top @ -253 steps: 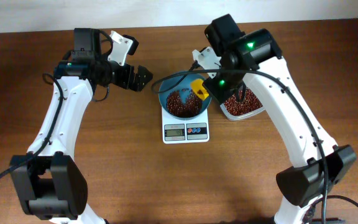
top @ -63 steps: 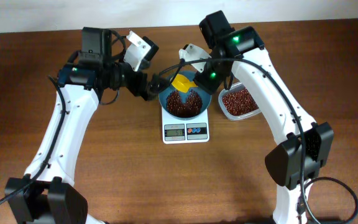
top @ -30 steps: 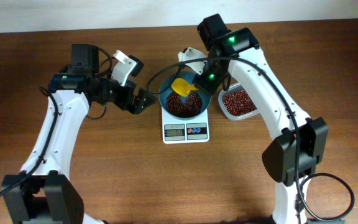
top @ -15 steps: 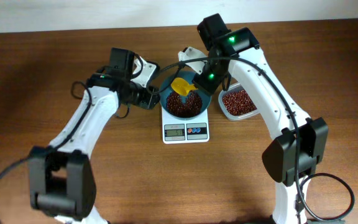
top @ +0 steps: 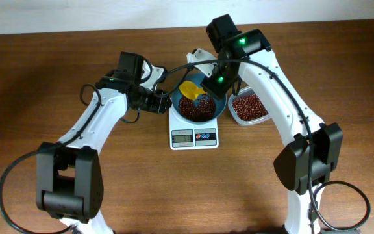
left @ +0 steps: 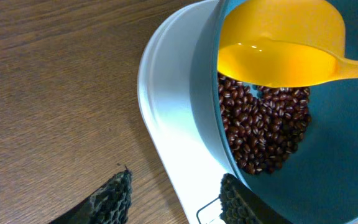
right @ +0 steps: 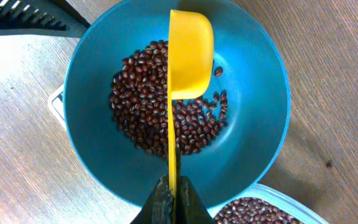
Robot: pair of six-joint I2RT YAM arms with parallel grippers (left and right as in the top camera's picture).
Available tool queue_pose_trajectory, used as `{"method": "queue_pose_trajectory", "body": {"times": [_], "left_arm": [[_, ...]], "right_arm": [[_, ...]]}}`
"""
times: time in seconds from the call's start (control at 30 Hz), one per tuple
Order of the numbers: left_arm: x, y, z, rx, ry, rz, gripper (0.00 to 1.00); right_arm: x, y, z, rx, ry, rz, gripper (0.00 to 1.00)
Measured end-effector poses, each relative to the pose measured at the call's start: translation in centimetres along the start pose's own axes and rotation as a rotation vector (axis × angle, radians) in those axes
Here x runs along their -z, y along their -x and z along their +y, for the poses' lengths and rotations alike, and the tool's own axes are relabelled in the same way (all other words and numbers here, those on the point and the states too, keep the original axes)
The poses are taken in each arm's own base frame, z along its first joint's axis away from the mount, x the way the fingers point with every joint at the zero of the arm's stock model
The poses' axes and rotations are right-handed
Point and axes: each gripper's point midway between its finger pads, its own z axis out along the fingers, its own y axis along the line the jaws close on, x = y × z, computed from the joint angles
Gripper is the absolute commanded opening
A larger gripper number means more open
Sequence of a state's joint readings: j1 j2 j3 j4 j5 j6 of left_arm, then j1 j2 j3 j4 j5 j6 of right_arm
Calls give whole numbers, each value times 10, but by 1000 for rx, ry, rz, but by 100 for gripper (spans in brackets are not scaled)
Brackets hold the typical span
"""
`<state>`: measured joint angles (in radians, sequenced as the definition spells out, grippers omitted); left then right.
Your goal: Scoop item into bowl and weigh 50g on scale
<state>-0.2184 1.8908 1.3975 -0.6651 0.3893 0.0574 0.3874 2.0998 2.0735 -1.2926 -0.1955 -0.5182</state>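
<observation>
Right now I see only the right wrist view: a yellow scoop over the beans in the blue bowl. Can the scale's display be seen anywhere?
Observer: Yes. Overhead, the scale shows its display on the front face, unobstructed; the digits are too small to read.
Operator: What is the dark ribbed thing in my top-left corner?
Observer: The left gripper. Its own wrist view shows the jaws apart, the scale's edge between them, next to the bowl.
Operator: Where is the bean supply?
Observer: Overhead, a clear container of beans stands on the scale's right.
</observation>
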Motion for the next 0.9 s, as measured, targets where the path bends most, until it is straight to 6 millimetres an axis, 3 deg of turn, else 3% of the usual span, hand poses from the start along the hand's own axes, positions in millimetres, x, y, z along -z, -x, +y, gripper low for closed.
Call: {"method": "queue_pose_trajectory", "body": {"times": [0.2,0.33,0.47,0.57,0.9], "left_arm": [[25,9,15,39,35,-52,64],[53,13,42,90,86,-102,67],[64,11,68,144,123,-120,70],[65,10,72,152,131,-121,71],[61,6,59,141,103,-96,74]], "right_arm": [[0,4,8,-14,47,-25,4],[0,8,20,-10,90,-34,4],[-3,16,39,29,115,-37,4],[-4,20,51,51,130,-38,4],[-4,-2,21,-97,-2,55,4]]}}
